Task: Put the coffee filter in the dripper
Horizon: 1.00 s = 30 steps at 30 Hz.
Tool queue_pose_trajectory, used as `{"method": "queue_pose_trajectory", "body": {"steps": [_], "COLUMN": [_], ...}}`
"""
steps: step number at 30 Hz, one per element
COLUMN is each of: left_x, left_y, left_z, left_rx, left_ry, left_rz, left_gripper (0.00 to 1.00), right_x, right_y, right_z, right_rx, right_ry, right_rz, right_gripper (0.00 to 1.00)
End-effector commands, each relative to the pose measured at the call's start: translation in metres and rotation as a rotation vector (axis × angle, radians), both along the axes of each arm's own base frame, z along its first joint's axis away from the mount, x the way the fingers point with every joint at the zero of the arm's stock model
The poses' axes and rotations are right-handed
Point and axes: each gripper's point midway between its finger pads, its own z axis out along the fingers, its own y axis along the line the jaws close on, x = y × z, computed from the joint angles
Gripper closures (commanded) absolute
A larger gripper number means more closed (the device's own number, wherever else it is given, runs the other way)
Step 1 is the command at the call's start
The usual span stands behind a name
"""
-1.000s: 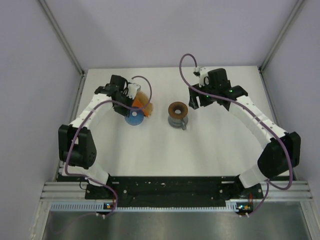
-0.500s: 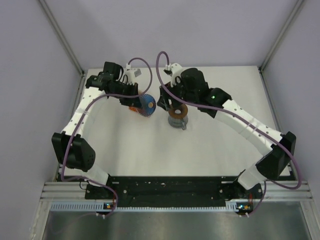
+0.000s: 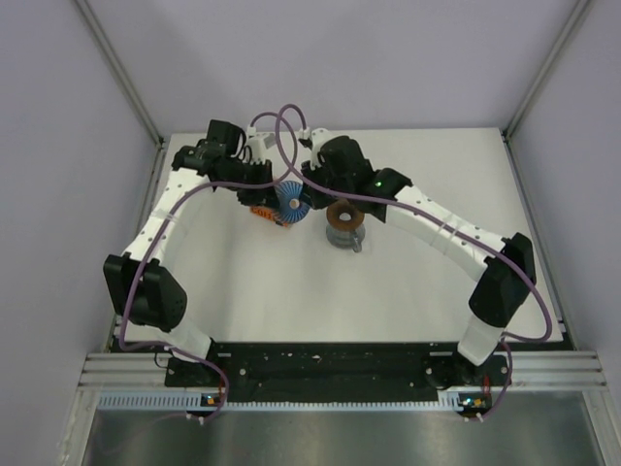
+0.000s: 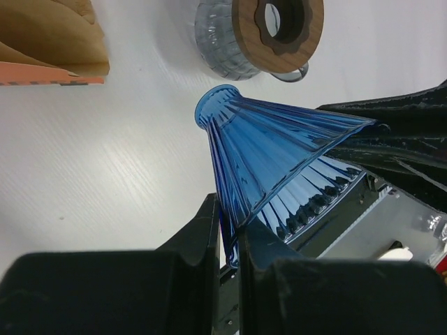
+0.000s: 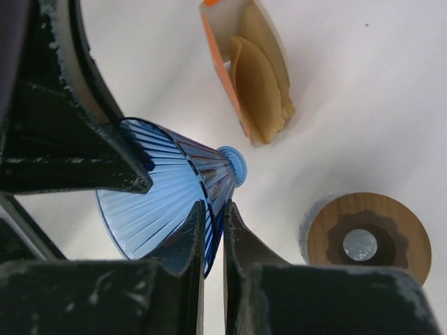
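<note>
The right gripper (image 5: 213, 211) has just swung across and pinched the blue ribbed cone's (image 5: 164, 199) wall, which the left gripper (image 4: 229, 220) also clamps. The coffee filter (image 5: 260, 91) remains in its orange pack (image 5: 218, 52); the dripper (image 5: 363, 237) is held empty by both grippers.

coffee filter (image 5: 262, 91): tan paper, inside orange pack (image 5: 222, 66) | dripper (image 4: 279, 160): seemingly blue ribbed cone, tilted

A ribbed clear-blue funnel (image 4: 279, 160), tan filters (image 5: 260, 91) in an orange pack (image 5: 222, 66), brown wood ring (image 5: 363, 241)
</note>
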Motion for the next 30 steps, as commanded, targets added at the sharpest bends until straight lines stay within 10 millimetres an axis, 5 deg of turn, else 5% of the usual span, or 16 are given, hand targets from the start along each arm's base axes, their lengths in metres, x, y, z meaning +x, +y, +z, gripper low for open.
{"method": "queue_pose_trajectory", "body": {"steps": [1, 5, 9, 12, 17, 30], "left_x": [0.011, 0.023, 0.038, 0.046, 0.058, 0.065], "left_y": [-0.013, -0.019, -0.024, -0.030, -0.041, -0.064], "left_z": [0.028, 0.043, 0.062, 0.069, 0.065, 0.035], "left_rx": [-0.050, -0.067, -0.094, -0.125, -0.126, -0.084], "left_ry": [-0.095, -0.137, -0.205, -0.235, -0.246, -0.219], "left_rz": [-0.038, -0.048, -0.046, -0.044, -0.035, -0.030], "left_gripper": [0.96, 0.57, 0.33, 0.25, 0.28, 0.29], "right_x": [0.019, 0.023, 0.019, 0.022, 0.035, 0.056], "right_y": [-0.017, -0.041, -0.063, -0.086, -0.126, -0.131], "right_z": [0.016, 0.012, 0.027, 0.030, 0.006, -0.046], "right_rx": [-0.029, -0.016, 0.043, 0.074, 0.030, -0.118], "right_ry": [-0.059, 0.015, 0.063, 0.113, 0.218, 0.340], "right_rz": [-0.074, -0.079, -0.050, -0.059, -0.097, -0.094], "right_gripper": [1.00, 1.00, 1.00, 1.00, 1.00, 1.00]}}
